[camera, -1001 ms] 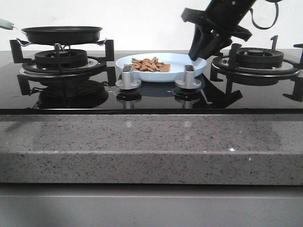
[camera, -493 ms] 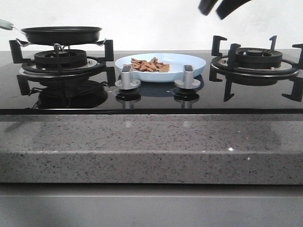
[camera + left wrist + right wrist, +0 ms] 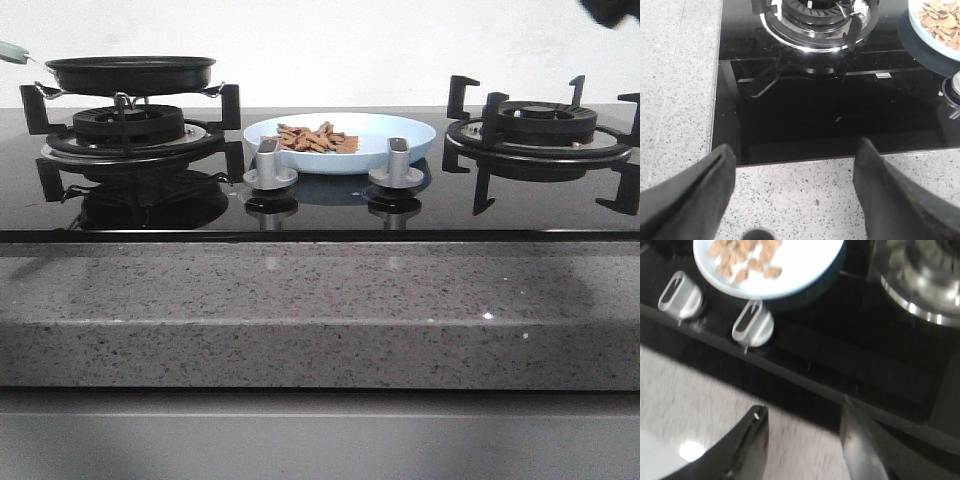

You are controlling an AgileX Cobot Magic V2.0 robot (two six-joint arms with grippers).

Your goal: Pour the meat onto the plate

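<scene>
Between the two black gas burners of the glossy black glass hob (image 3: 330, 205), the round pale blue-white plate (image 3: 400, 133) is sitting flat, just behind the two grey control knobs (image 3: 271, 164), and it is serving as the landmark for everything else. To its left, the black frying pan (image 3: 130, 72) is resting level on the left burner's grate (image 3: 130, 125), apparently emptied, though its inside is hidden at this low angle. On the plate's left half, the heap of small reddish-brown meat pieces (image 3: 317, 138) is lying, so the pour is looking finished, with nothing obvious left but clearing the arms. Well in front of the plate, the left gripper (image 3: 795, 192) is hovering with its fingers spread, holding nothing. The right gripper (image 3: 802, 440), also near the plate's front, is showing parted, empty fingers, though its view is blurring.
</scene>
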